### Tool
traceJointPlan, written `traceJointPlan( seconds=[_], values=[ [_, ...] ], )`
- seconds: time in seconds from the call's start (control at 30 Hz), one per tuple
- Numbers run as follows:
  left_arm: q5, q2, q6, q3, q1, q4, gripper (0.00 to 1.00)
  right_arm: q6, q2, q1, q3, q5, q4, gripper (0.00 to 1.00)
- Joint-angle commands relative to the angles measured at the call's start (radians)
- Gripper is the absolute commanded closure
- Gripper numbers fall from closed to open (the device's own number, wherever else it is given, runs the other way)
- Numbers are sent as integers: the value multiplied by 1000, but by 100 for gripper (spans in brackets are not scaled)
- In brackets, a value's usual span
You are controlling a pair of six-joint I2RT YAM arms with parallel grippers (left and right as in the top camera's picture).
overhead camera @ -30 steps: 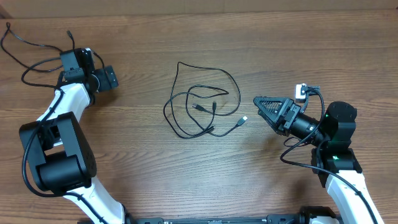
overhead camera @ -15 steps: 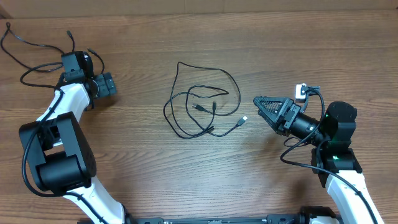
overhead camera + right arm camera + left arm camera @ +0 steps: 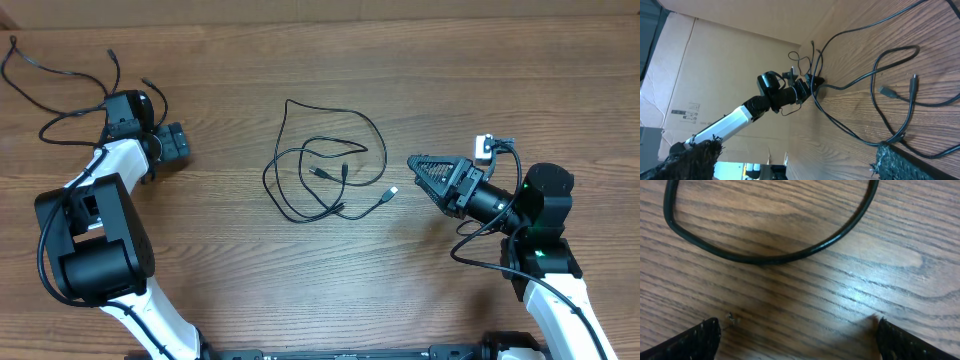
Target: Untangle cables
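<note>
A loose tangle of thin black cables [image 3: 325, 165] lies mid-table, one silver plug [image 3: 392, 190] pointing right. Another black cable [image 3: 30, 72] sprawls at the far left corner. My left gripper [image 3: 175, 143] hovers low over the wood beside that cable, open, nothing between its fingers. In the left wrist view a black cable loop [image 3: 765, 259] curves on the wood ahead of the open left gripper [image 3: 797, 340]. My right gripper [image 3: 415, 165] is open just right of the tangle. In the right wrist view the cables [image 3: 890, 55] lie beyond the empty right gripper [image 3: 800, 162].
Cardboard [image 3: 715, 60] walls the table's far side. The left arm's base [image 3: 224, 353] and the right arm's base [image 3: 540, 240] stand near the front edge. The left arm [image 3: 740, 117] shows across the table in the right wrist view.
My left gripper has swung a little toward the front edge and turned. The far-left cable's loop shifted slightly with it. The right arm and the central tangle have not moved.
</note>
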Motion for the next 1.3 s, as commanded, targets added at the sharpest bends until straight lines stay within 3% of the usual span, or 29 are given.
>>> traceJointPlan(
  seconds=[0.0, 0.5, 1.27],
  values=[
    [-3, 39, -13, -12, 6, 14, 0, -8, -7, -1, 8, 10, 2, 0],
    [21, 195, -14, -12, 4, 127, 0, -8, -7, -1, 8, 18, 2, 0],
    [21, 238, -29, -12, 3, 327, 0, -8, -7, -1, 8, 21, 2, 0]
  ],
)
